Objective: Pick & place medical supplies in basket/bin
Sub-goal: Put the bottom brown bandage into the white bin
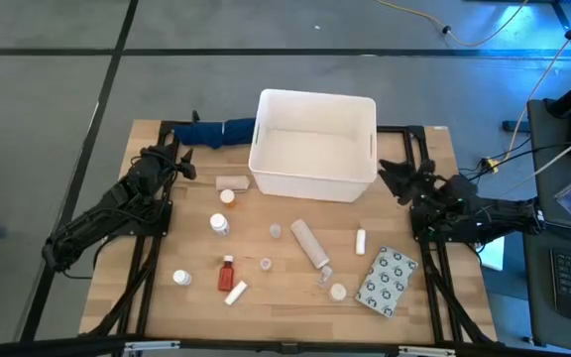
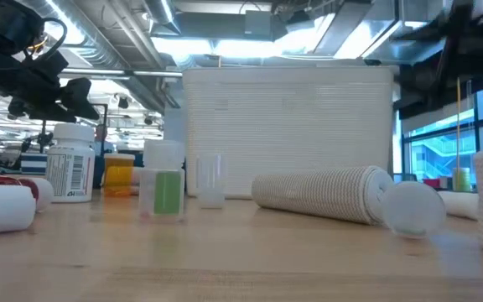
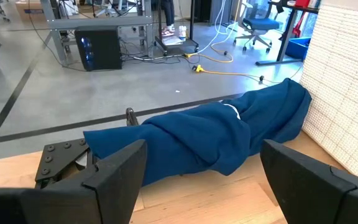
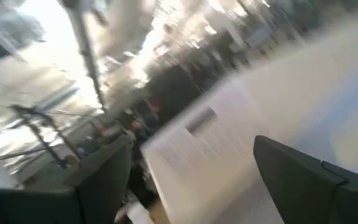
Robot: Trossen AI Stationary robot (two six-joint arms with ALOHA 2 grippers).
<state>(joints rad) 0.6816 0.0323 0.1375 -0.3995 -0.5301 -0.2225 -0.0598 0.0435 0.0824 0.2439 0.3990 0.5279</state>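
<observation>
The left pincer (image 1: 181,164) hangs wide open and empty by the dark blue cloth bundle (image 3: 216,134), and the right pincer (image 1: 397,177), equally spread and empty, sits beside the large white rectangular plastic tub (image 1: 314,146) at the wooden tabletop's (image 1: 285,302) far edge. Small white, orange and red medical supplies (image 1: 310,244) lie scattered nearer. The low view shows ceiling ducts behind.
</observation>
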